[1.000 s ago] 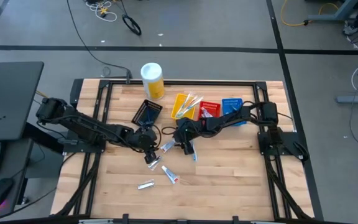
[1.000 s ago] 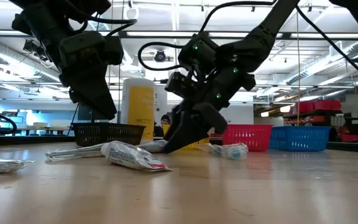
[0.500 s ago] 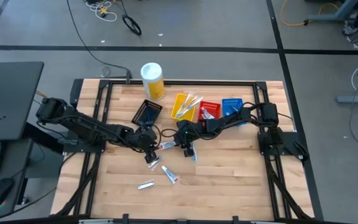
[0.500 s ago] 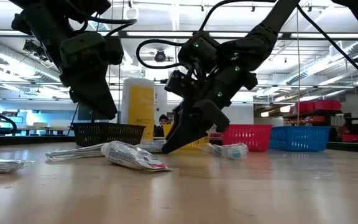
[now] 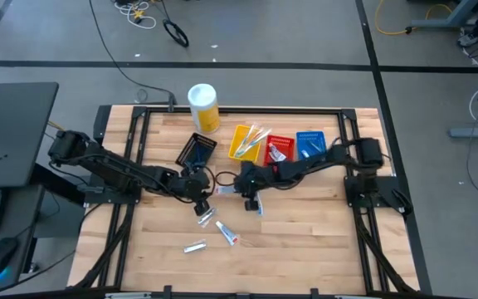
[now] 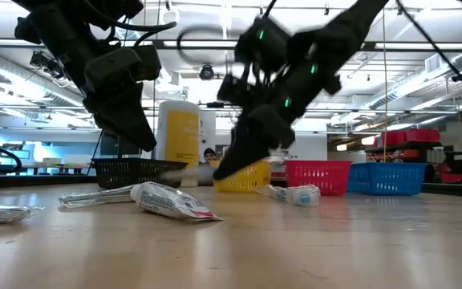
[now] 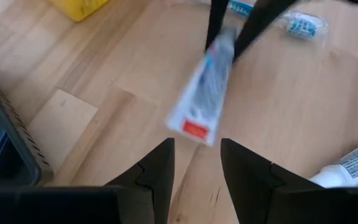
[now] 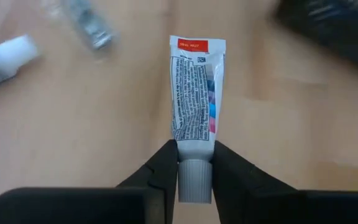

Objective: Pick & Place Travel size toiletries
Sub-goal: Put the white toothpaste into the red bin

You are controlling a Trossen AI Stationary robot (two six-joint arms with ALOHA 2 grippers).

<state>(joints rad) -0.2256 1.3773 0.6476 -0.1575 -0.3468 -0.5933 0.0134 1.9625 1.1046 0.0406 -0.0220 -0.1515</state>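
The right gripper (image 8: 194, 163) was clamped on the cap end of a toothpaste tube (image 8: 196, 96), which stuck straight out ahead of its fingertips, lifted above the table (image 5: 305, 224). The left gripper (image 7: 196, 163) waited just beside it, fingers apart, with the same tube directly ahead, clear of them.

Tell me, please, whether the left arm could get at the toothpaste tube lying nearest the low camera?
Probably yes: the left gripper is open and empty, and that toothpaste tube lies uncovered on the table close by.
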